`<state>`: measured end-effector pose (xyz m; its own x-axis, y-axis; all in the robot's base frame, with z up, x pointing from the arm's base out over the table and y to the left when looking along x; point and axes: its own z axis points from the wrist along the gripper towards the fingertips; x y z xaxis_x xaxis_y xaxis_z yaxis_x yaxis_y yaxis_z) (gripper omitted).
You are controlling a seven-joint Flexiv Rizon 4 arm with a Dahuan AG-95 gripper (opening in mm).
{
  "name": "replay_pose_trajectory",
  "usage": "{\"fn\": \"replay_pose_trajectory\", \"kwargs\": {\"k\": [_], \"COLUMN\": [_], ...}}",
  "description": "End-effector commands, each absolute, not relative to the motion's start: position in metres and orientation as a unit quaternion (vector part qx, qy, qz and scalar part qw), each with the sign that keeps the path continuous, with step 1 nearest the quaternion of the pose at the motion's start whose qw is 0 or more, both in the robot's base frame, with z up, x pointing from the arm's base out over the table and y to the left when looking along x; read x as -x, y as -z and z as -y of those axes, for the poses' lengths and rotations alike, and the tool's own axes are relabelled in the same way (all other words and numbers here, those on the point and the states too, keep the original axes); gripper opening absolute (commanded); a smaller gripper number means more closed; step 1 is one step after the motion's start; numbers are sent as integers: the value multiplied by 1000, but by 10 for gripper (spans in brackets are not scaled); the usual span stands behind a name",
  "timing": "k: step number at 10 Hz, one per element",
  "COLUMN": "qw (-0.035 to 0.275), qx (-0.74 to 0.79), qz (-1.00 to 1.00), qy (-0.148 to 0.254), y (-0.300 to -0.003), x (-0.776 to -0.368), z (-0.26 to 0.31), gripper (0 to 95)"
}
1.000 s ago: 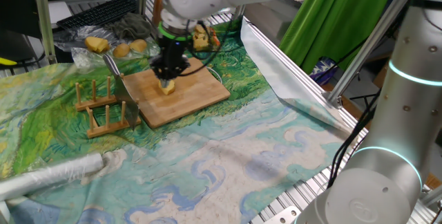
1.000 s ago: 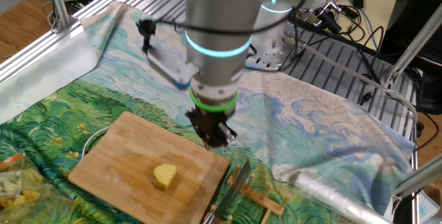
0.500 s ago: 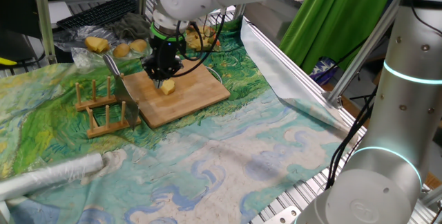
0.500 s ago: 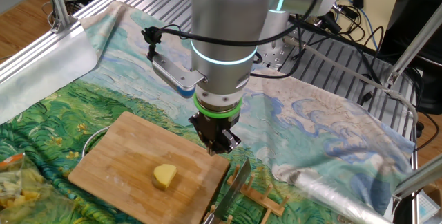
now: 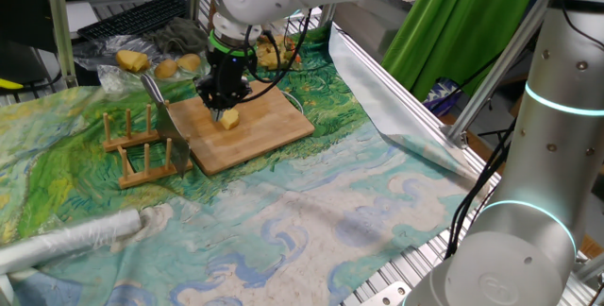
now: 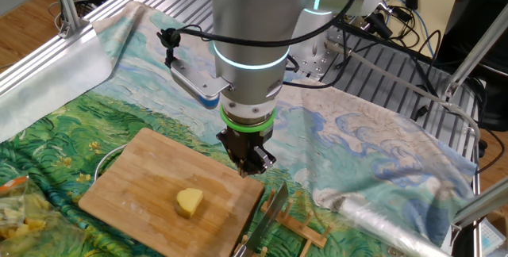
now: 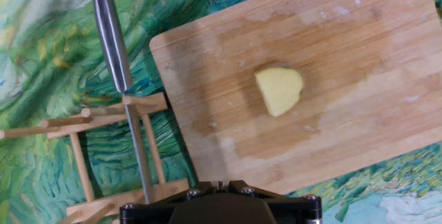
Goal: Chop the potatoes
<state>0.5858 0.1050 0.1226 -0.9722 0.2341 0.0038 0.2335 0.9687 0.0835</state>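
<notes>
A single pale-yellow potato [image 7: 280, 90] lump, smooth, with brown skin on its uncut side, one rounded end and one flatter cut side, lies near the middle of a rectangular wooden cutting board [image 7: 359, 51]. The board shows light bamboo grain, rounded corners and a faint damp patch around the potato.

The gripper [image 6: 248, 159] is dark and compact, pointing straight down over the board's edge, near the potato but apart from it. Its fingers are closed together with nothing between them. In the hand view only the black base of the gripper shows along the bottom edge; the fingertips are cut off there.

Beside the board stands a wooden rack [image 5: 143, 145] made of thin dowels. A knife [image 7: 114, 41] with a smooth, round metal handle leans in it; its blade is plainly visible against the rack's rails.

A cloth [image 5: 311, 212] printed with swirling green, blue and cream brushstrokes covers the table. At the far edge, more yellowish potatoes [image 5: 132, 60] sit in crinkled clear plastic, too small to make out in detail. A roll of clear plastic film lies in the foreground, partly cut off.
</notes>
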Motion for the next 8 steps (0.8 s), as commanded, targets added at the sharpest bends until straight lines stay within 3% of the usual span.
{"fn": "replay_pose_trajectory", "kwargs": {"k": [1,4,6,8], "qw": [5,-1,-25,-22], "qx": [-134,-125,-114,-115], "qz": [-990,-991,-992,-992], "qy": [-38,-42,-44,-45], "y": [-123,-124,-124,-124], "x": [-586,-585,-585,-585], "z": [-107,-107,-107,-107], "gripper": [0,0,0,0]}}
